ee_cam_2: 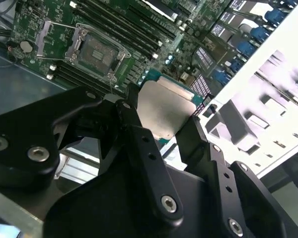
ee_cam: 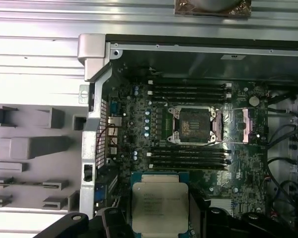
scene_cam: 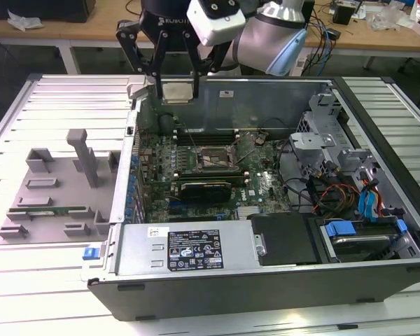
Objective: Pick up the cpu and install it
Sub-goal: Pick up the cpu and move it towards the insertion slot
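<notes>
The arm reaches down from the far side, its gripper clamping the cpu above the case's far corner at the exterior view's left. The first wrist view shows the open socket well apart from it.

Pale silvery square cpu held aloft, plate upward.

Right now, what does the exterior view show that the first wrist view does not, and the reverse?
The exterior view adds the arm, the power supply and the drive bay with blue tabs. The first wrist view adds the cpu's green rim. Both share the gripper shut on the cpu, the open socket and the grey fixture beside the case.
</notes>
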Tool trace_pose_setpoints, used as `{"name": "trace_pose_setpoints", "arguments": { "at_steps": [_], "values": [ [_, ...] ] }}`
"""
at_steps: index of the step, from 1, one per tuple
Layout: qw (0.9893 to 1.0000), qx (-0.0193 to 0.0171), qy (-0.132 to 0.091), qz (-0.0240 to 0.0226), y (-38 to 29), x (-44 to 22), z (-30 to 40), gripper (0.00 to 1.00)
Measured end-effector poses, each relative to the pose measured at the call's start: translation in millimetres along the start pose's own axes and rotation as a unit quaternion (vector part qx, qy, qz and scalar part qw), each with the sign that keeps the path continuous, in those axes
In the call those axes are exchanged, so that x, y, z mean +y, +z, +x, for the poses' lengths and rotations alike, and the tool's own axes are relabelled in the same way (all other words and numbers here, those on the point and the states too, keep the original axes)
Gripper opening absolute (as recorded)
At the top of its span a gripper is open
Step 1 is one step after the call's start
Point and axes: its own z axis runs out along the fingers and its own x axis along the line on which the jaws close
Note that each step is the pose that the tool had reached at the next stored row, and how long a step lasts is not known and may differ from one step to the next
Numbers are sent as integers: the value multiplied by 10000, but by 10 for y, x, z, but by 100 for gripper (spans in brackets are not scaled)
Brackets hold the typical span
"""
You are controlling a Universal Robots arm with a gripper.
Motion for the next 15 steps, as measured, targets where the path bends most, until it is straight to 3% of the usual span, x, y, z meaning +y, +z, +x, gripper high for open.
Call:
{"name": "trace_pose_setpoints", "arguments": {
  "at_steps": [4,7,15],
  "values": [
    [10000,1,0,0,44,-6,-101,55],
    [10000,3,0,0,151,-17,-230,55],
    [10000,3,0,0,237,-24,-291,55]
  ]
}}
